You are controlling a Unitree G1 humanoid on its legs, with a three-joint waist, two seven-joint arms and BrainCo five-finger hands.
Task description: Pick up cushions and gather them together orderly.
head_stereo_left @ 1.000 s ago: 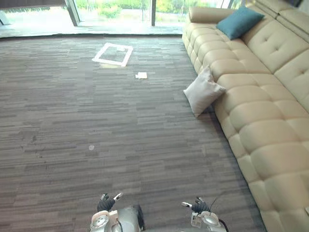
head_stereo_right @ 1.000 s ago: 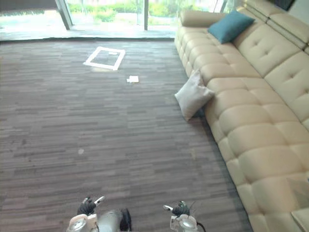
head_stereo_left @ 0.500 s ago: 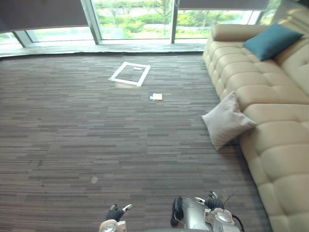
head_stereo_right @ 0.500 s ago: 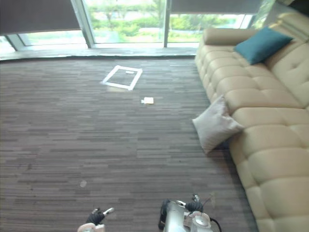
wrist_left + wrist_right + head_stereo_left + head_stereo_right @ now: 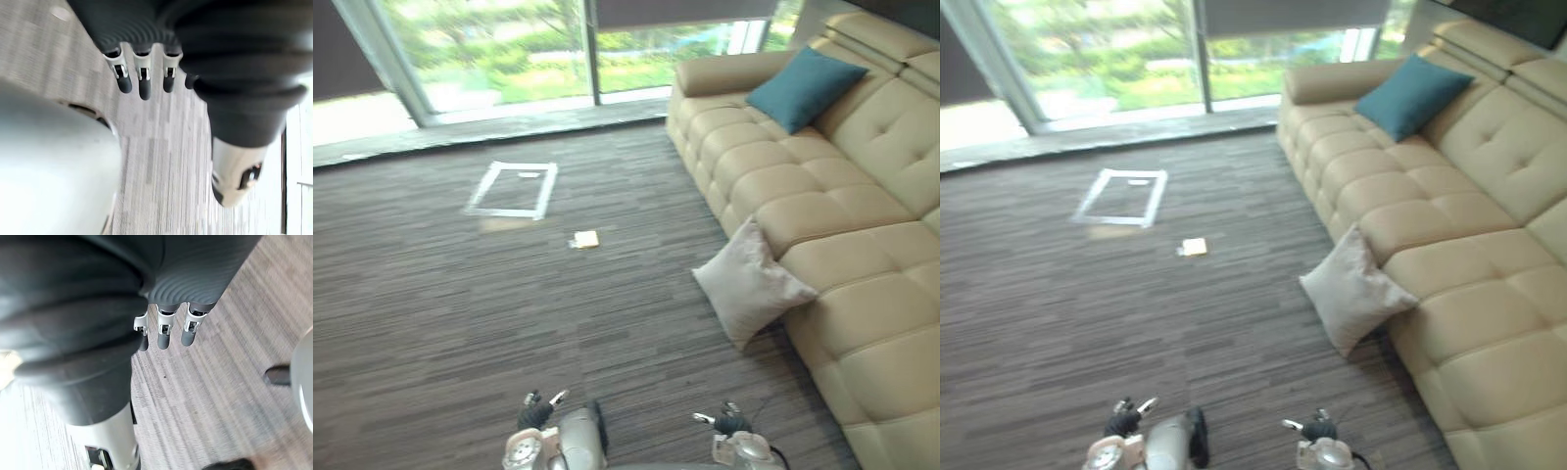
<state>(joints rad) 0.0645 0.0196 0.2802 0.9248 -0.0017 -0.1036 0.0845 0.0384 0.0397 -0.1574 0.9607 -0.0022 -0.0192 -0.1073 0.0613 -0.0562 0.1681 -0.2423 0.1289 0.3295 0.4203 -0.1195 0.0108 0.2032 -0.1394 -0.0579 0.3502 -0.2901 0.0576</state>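
- The whole view has swung since half a second ago, so that's the head camera moving, not the stuff. The sofa [image 5: 862, 323] sits further in from the right edge now, and the white taped square [image 5: 512, 189] has slid over to the left.
- The pale grey cushion [image 5: 749, 284] is in the same spot as before: standing on one corner on the carpet [image 5: 431, 313] and leaning against the front of the sofa.
- The teal cushion [image 5: 803, 76] hasn't budged either. It's up on the seat at the far end, propped against the backrest near the armrest, well apart from the grey one.
- The sofa is cut off at the right and bottom edges, so I can't see its near end.
- There's a small pale flat thing [image 5: 585, 239] on the carpet near the taped square. It could be paper or card, I honestly can't tell.
- The left hand [image 5: 534, 414] is low at the bottom edge and nowhere near either cushion. In its wrist view the fingers [image 5: 142, 78] hang loose and straight over bare carpet, holding nothing.
- Same deal for the right hand [image 5: 729, 424]. Its fingers [image 5: 165, 330] are relaxed and empty, with just carpet past them.
- Both hands are down at the bottom of the view like they were earlier.
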